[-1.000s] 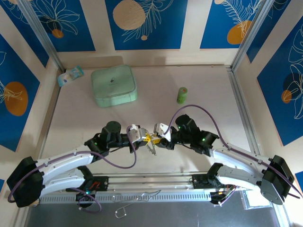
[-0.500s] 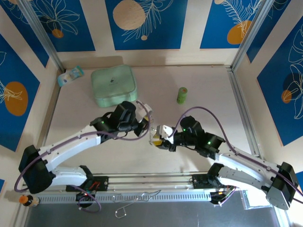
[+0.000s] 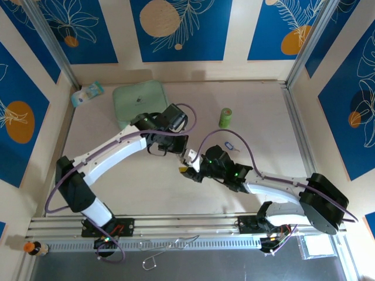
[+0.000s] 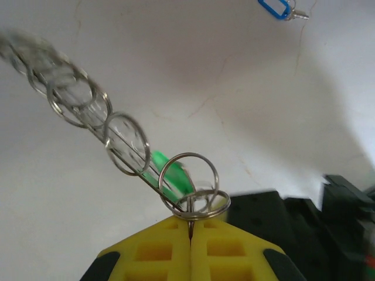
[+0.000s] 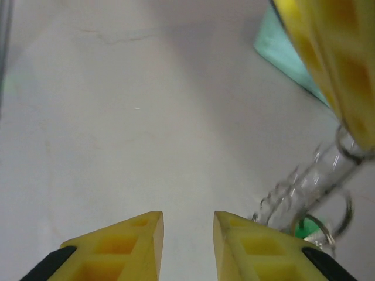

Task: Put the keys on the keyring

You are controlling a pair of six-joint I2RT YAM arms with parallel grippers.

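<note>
Both arms have stayed out at mid-table over the last second, the left stretching a little further, its wrist now by the case.

Left gripper – jaws clamped tight on the end loop of the keyring, holding it up off the table. In the left wrist view the keyring strings away up and to the left as a run of linked wire loops. The green key sits in among the loops nearest the fingers; whether it is threaded on, I cannot tell.

Right gripper – jaws parted, nothing between them, well above bare table. The keyring hangs just beside its right finger, not touching.

Blue key – flat on the table, off the keyring, to the right of both grippers and close behind the right forearm. The right arm is nearer. Its long axis runs roughly left–right, blue head toward the grippers. Judgement: the right gripper must go right and a little away to fetch it.
</note>
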